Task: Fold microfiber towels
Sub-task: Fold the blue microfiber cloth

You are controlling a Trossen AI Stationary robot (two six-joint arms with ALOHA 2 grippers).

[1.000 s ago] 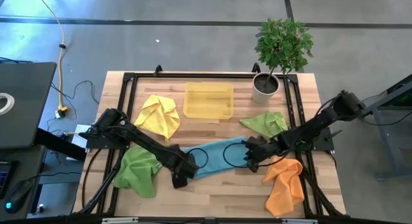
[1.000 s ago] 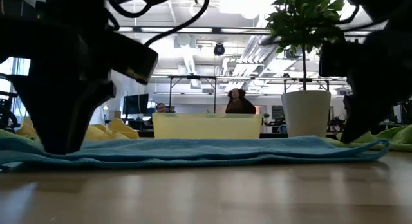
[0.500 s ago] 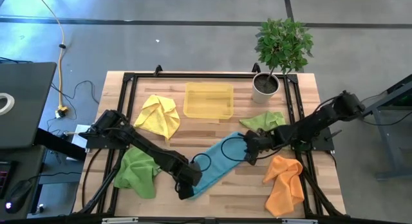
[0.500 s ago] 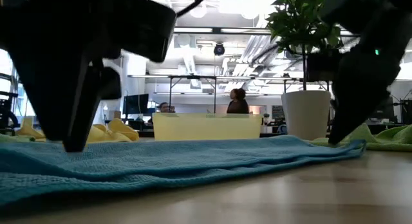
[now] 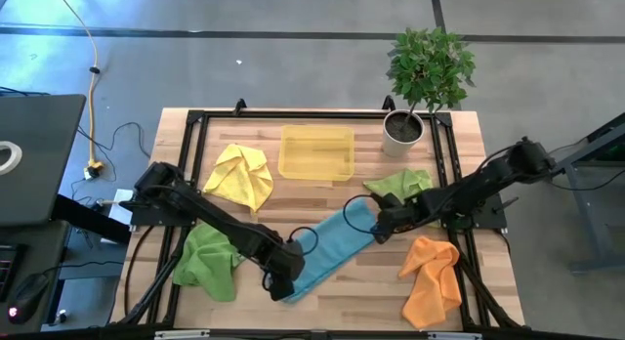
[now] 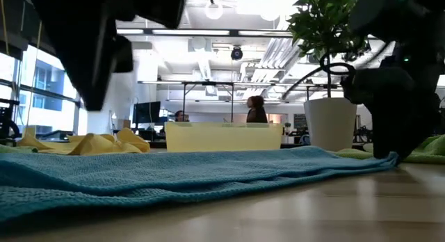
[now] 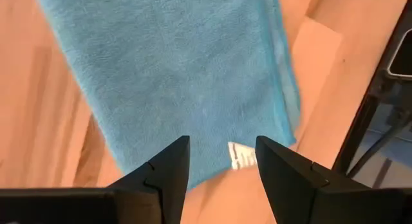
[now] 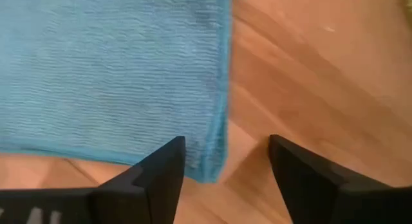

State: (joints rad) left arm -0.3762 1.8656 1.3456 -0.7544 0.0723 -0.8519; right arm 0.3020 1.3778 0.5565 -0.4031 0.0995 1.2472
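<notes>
We see one wooden table [image 5: 322,286] filling the middle of the high view, and on it five towels, one tray and one potted plant.

The towels count out as one blue, one yellow, one orange and two green. The blue towel [image 5: 330,244] lies spread flat as a slanted strip at the centre of the frame, running from lower left to upper right. One green towel [image 5: 207,261] sits crumpled at the lower left, the other green towel [image 5: 402,186] lies bunched right of centre, just under the plant. The orange towel [image 5: 432,276] is heaped at the lower right, and the yellow towel [image 5: 241,176] is rumpled at the upper left, beside the tray.

The single yellow tray [image 5: 315,151] stands upper centre. The one potted plant [image 5: 422,81] stands in a white pot at the upper right corner of the table.

Two dark arms reach in from the sides. The left gripper [image 7: 221,161] hangs over the lower-left end of the blue towel, its fingers apart with cloth and a small white label showing between them, holding nothing. The right gripper [image 8: 225,161] hangs at the upper-right end of the same towel, fingers spread wide above its corner and the bare wood, also holding nothing.
</notes>
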